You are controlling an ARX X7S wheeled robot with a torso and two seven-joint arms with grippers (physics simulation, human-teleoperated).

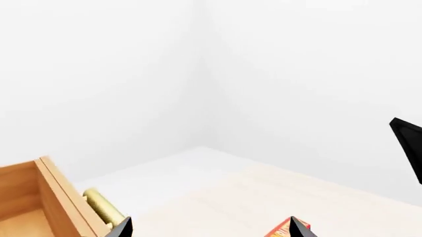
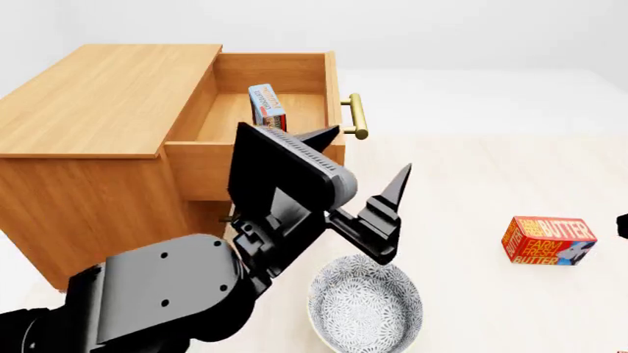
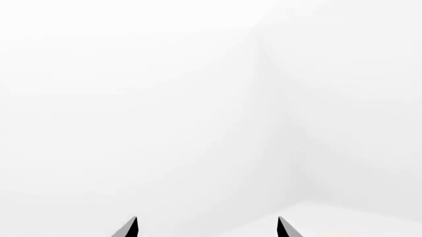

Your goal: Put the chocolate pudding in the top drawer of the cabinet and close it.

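On my head camera I read "FARM FRESH BUTTER" on the red-orange butter box (image 2: pixel 548 241) lying on the table (image 2: pixel 471 184). The chocolate pudding (image 2: pixel 266 107) standing in the top drawer (image 2: pixel 257 147) carries print too small for me to read.

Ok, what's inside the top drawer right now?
The chocolate pudding stands upright in the open top drawer, near its middle. The left end effector and arm cover the drawer's near front part.
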